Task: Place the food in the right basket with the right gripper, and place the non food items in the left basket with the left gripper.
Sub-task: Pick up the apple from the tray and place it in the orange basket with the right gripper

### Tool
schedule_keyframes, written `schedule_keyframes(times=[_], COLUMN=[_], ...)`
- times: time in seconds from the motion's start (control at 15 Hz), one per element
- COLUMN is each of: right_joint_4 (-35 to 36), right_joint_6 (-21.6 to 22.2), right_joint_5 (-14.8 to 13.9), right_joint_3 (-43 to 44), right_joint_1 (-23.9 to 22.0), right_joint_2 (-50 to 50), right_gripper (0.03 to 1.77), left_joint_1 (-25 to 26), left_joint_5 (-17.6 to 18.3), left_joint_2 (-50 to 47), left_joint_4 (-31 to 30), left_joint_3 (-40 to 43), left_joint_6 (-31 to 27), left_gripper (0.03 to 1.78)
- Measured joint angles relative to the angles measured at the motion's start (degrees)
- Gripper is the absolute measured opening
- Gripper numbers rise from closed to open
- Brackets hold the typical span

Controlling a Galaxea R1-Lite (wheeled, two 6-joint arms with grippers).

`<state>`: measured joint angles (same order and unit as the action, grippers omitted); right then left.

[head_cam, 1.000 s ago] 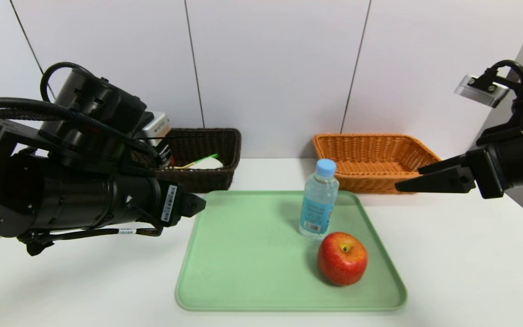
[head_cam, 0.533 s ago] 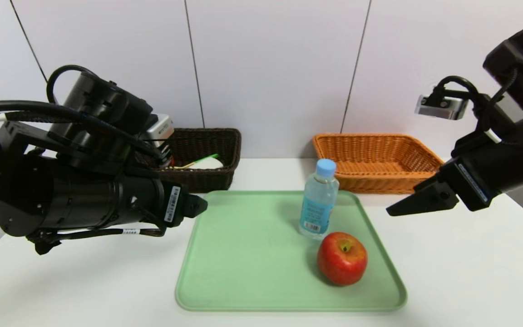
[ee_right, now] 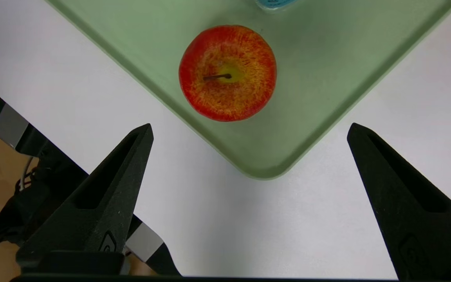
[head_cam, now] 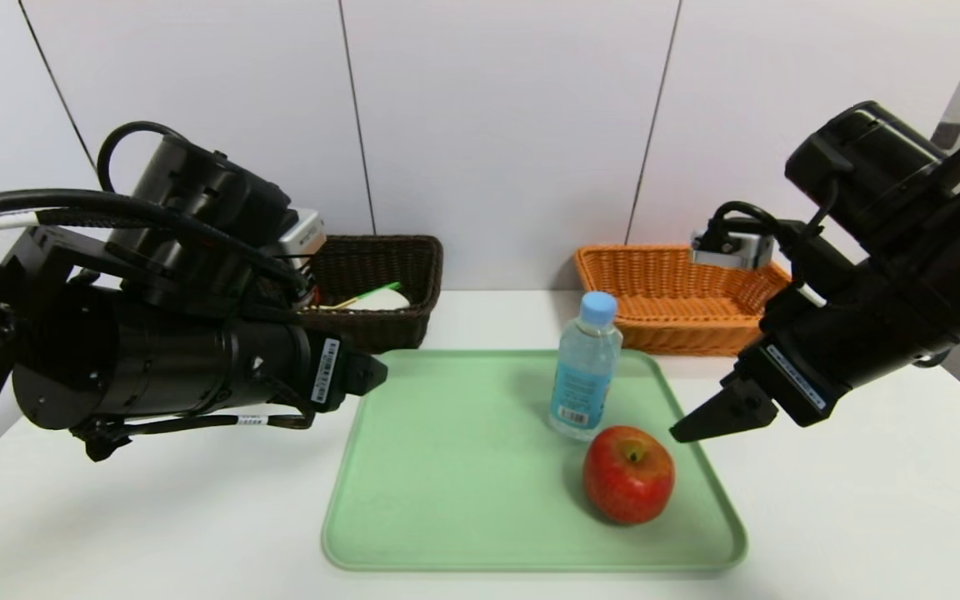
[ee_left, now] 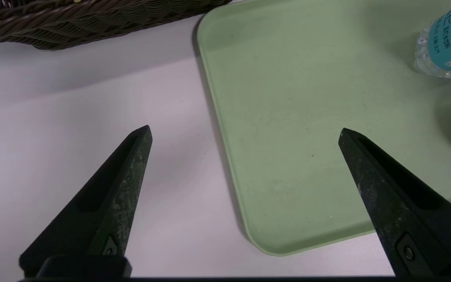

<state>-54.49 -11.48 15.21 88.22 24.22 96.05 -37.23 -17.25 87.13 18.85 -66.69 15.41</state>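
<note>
White table [head_cam: 863, 500] — apple [ee_right: 227, 73] beyond spread right gripper [ee_right: 249, 129] fingers [ee_right: 104, 203]

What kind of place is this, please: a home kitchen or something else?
Probably a test room or lab, not a kitchen: a bare white table against plain wall panels, with only a green tray and two baskets, brown and orange, laid out for sorting.

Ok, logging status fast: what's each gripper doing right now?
Left gripper: open, empty, at the tray's left edge.
Right gripper: open, empty, above the apple.
</note>
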Motion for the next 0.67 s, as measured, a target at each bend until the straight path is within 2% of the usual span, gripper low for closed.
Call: schedule_keyframes(times=[0.4, 0.67], right_joint_4=[0.5, 1.1], right_joint_6=[-0.1, -0.3], right_joint_5=[-0.3, -2.7], right_joint_3=[-2.4, -3.3], right_joint_1=[2.8, 4.5], right_joint_2=[1.7, 3.1], right_gripper=[1.71, 1.71], left_joint_1=[0.0, 0.0], left_joint_5=[0.0, 0.0], left_joint_2=[0.6, 0.8], left_joint_4=[0.0, 0.0], left_joint_3=[0.1, 0.1], left_joint_6=[0.0, 0.1], left_gripper=[1.69, 1.69])
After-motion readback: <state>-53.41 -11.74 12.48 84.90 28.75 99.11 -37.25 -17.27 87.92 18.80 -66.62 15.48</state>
